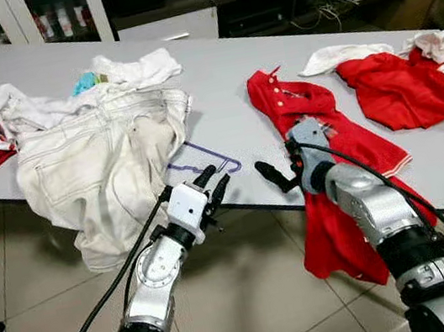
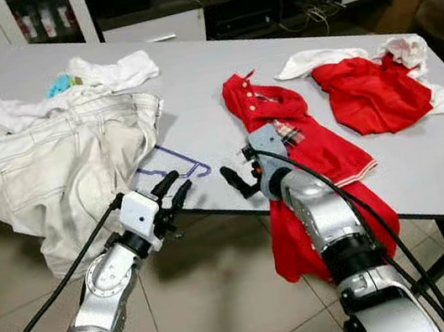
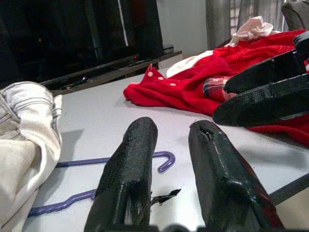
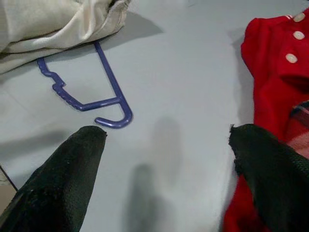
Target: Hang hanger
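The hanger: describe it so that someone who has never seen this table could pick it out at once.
On the grey table, look at the near edge between the cream jeans and the red shirt. The hanger lies flat there, partly tucked under the jeans, its hook toward the shirt. It is the one thin purple plastic outline among cloth items.

purple hanger [image 4: 91, 92] on a pale grey table [image 1: 215, 73], cream-white trousers [image 1: 98, 165], a red shirt [image 1: 323, 157] with white buttons and plaid collar lining, black gripper fingers [image 3: 128, 179]
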